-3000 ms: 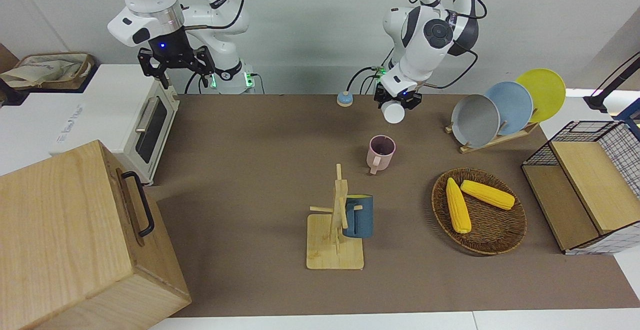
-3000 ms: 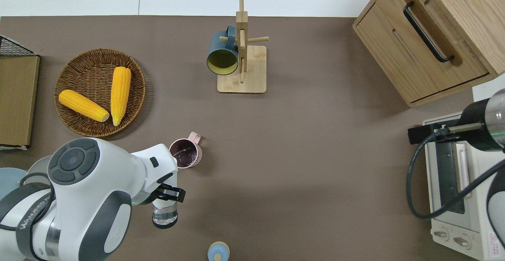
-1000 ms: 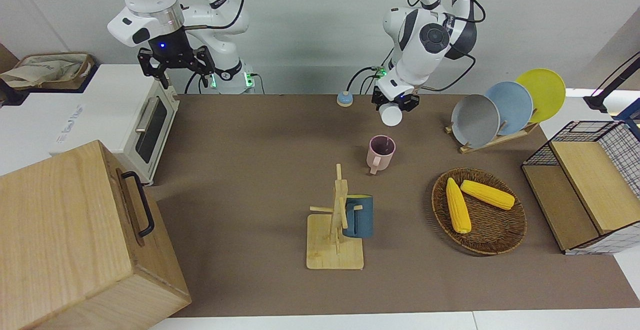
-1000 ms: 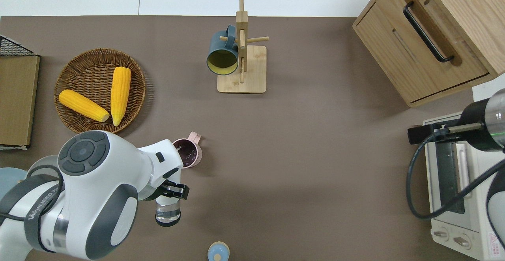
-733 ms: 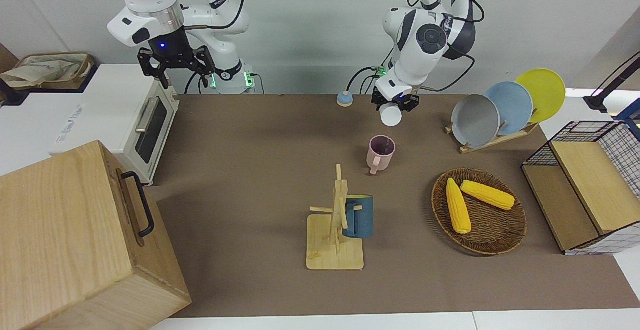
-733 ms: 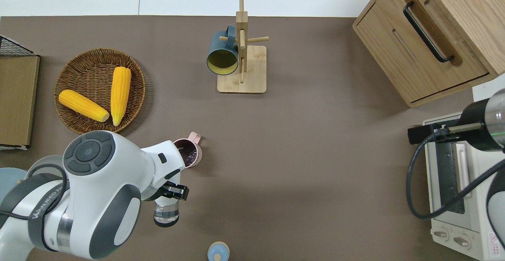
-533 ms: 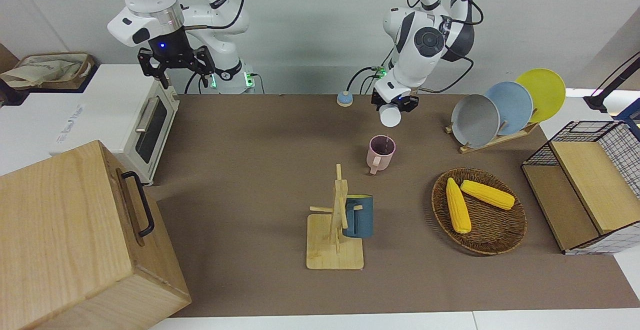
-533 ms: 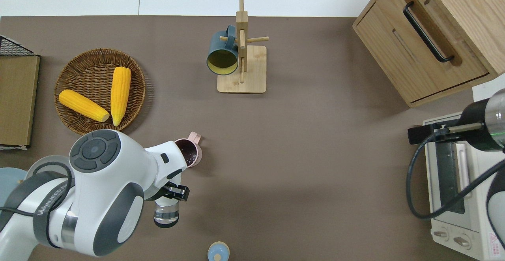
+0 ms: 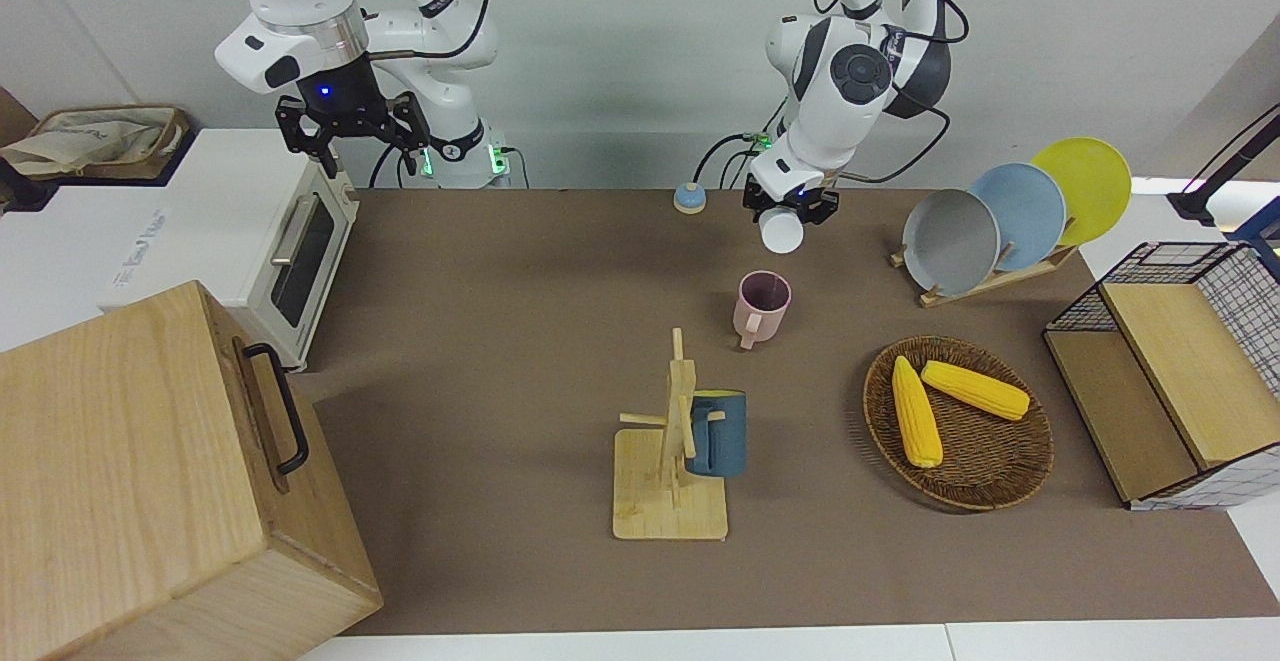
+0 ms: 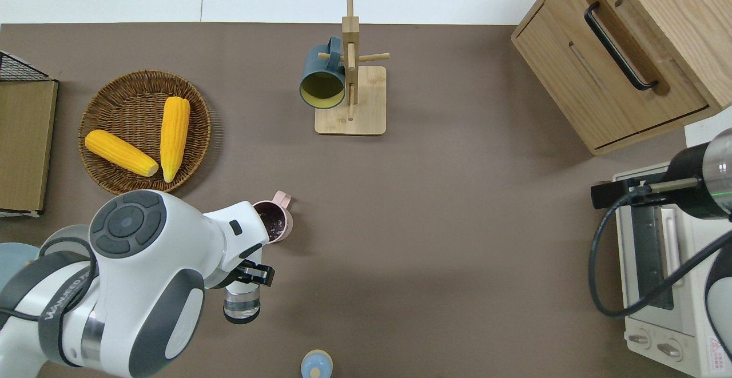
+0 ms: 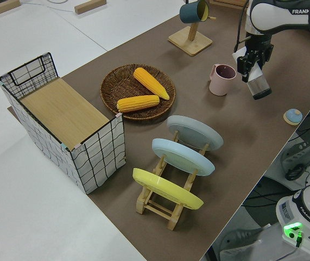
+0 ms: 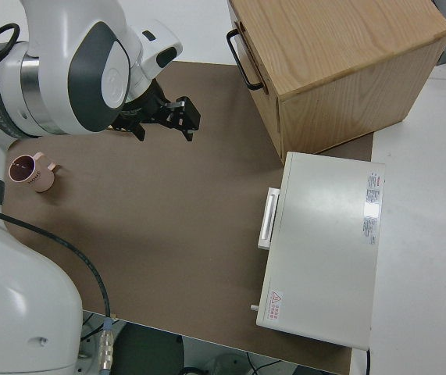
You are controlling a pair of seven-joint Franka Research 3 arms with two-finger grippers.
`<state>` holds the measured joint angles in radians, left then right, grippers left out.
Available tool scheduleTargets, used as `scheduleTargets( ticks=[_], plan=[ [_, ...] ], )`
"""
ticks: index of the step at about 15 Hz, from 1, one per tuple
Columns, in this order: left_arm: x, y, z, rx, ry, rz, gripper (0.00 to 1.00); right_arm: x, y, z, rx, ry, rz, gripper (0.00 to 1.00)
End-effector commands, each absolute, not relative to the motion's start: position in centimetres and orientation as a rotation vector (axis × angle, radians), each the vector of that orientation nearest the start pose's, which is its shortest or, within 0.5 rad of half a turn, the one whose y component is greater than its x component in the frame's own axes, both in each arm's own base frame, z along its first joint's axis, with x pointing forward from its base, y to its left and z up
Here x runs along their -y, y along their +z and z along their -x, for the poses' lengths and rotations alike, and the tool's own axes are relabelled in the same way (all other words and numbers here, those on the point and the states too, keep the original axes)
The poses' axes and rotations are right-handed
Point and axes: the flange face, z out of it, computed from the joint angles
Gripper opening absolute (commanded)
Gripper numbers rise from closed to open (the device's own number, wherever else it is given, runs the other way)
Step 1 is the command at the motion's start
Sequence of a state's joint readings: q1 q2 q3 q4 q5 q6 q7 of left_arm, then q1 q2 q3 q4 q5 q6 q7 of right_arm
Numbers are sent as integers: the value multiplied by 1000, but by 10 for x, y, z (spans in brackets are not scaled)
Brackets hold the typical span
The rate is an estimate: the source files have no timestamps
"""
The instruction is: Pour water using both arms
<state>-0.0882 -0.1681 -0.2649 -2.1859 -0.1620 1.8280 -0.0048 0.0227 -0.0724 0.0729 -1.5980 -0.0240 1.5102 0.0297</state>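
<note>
Left pincer [image 10: 247, 278] is pinching a white container [image 10: 242, 303] with a clear section and a dark end, held tilted in the air over bare brown worktop [image 10: 434, 223]. A small blue round knob [image 10: 316, 364] sits nearer to the robots than that spot. Farther out stands the pink mug [image 10: 274, 223], upright, its inside dark. Farther again lie two corn cobs [image 10: 174, 137] in a wicker basket [image 10: 100, 103], and a dark blue mug [image 10: 321, 80] hangs on the wooden mug tree [image 10: 350, 83]. The right arm is parked, its pincer [image 9: 350, 131] spread.
</note>
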Motion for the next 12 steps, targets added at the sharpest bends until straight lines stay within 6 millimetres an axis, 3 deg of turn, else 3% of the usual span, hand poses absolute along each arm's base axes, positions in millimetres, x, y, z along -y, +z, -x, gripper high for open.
scheduleTargets(
  ticks=[1, 6, 9, 12],
  plan=[
    [174, 450, -419, -410, 165, 3183, 0, -49, 647, -525, 117, 13, 3157, 992],
    [167, 440, -402, -353, -9, 3224, 0, -49, 647, -525, 117, 13, 3157, 992],
    [165, 441, -404, -335, -57, 3235, 0, -49, 647, -525, 117, 13, 3157, 992],
    [142, 449, -417, -245, -138, 3252, 0, -49, 647, -525, 117, 13, 3157, 992]
  ],
)
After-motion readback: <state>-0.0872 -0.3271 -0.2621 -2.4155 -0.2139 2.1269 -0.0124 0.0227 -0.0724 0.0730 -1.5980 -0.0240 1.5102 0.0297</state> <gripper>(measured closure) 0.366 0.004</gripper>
